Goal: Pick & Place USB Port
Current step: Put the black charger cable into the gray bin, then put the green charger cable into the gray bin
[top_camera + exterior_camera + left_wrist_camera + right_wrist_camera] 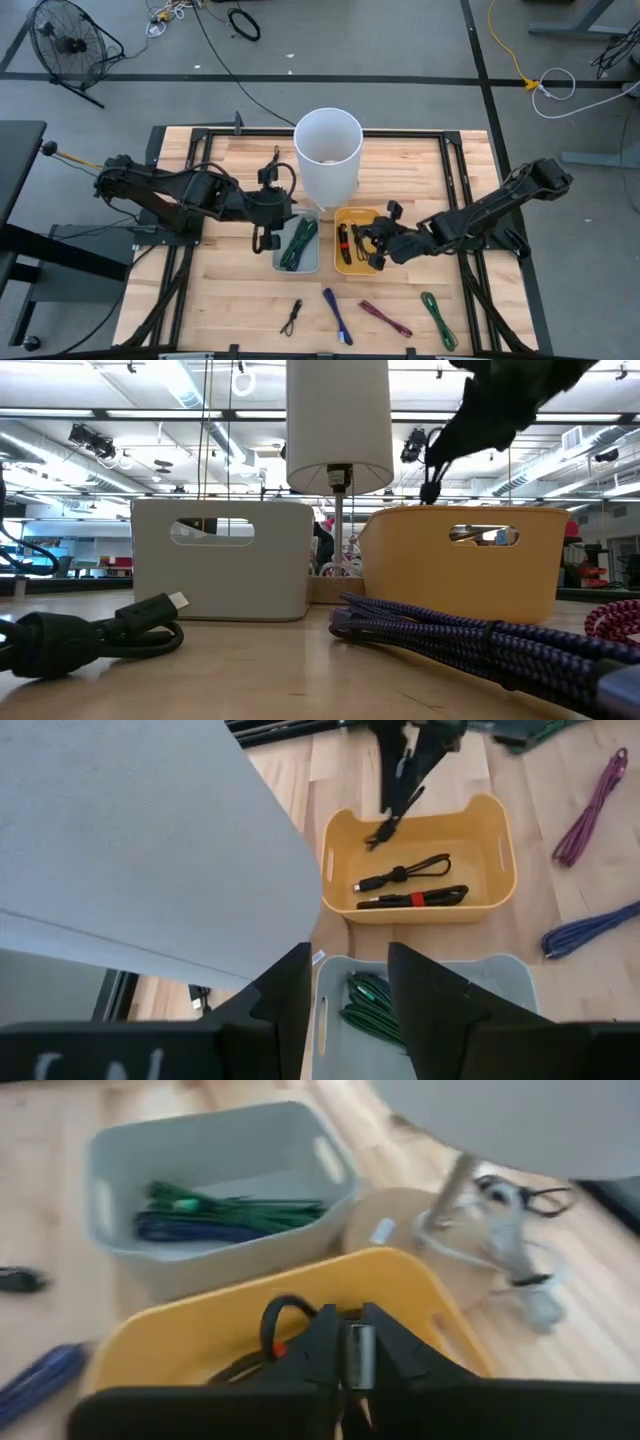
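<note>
1. left gripper (pixel 268 240) hangs at the grey bin's (pixel 282 264) edge, fingers spread, nothing in them; green cable (pixel 298 244) lies just beside it
2. right gripper (pixel 374 247) over the yellow bin (pixel 345 267); it's pinching a black cable's (pixel 357 1356) connector

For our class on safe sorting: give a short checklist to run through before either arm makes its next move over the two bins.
1. Left gripper empty, fingers apart over the grey bin: ok.
2. Green cable lying inside the grey bin: ok.
3. Right gripper above the yellow bin: ok.
4. Right gripper lets go of the black cable hanging from it into the yellow bin: cannot tell; its fingers look nearly closed around a plug.
5. Loose cables at the table's front edge, waiting for pickup: ok.
6. White lamp shade behind the bins, apart from both arms: ok.
</note>
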Tool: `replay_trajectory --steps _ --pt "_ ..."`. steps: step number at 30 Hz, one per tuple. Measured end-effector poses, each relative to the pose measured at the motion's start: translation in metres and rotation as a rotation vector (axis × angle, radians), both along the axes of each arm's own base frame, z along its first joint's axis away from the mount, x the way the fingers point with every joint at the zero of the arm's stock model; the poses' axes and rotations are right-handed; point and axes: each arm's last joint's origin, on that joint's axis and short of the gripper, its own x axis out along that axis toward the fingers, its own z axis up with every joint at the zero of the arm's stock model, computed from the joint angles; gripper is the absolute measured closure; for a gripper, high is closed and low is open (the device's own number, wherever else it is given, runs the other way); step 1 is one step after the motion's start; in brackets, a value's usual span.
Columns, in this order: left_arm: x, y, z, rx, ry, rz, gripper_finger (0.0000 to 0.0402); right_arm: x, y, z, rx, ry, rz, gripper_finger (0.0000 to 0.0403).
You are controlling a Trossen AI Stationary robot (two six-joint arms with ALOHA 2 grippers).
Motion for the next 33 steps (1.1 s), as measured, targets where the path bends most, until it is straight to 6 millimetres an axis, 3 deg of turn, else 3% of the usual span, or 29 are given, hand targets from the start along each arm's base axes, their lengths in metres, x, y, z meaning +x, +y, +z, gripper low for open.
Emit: replay_trajectory --steps 8,15,22,28,33 --pt "0.000 0.000 0.000 -0.003 -0.001 0.002 0.0264 -0.001 -0.009 -0.010 0.000 0.020 -0.034 0.0249" --pt "0.000 0.000 0.000 -0.003 -0.001 0.002 0.0264 0.004 -0.007 -0.004 -0.017 -0.043 0.011 0.0189" --pt "0.000 0.000 0.000 -0.001 0.005 0.002 0.0264 0.008 0.000 -0.001 0.111 -0.051 0.177 0.0179" --pt "0.000 0.000 -0.001 0.000 0.006 0.002 0.0264 0.005 0.015 -0.001 0.471 0.019 0.392 0.0191" --pt "0.000 0.000 -0.001 0.000 0.007 0.002 0.0264 -0.003 0.031 -0.003 0.718 0.093 0.358 0.0203"
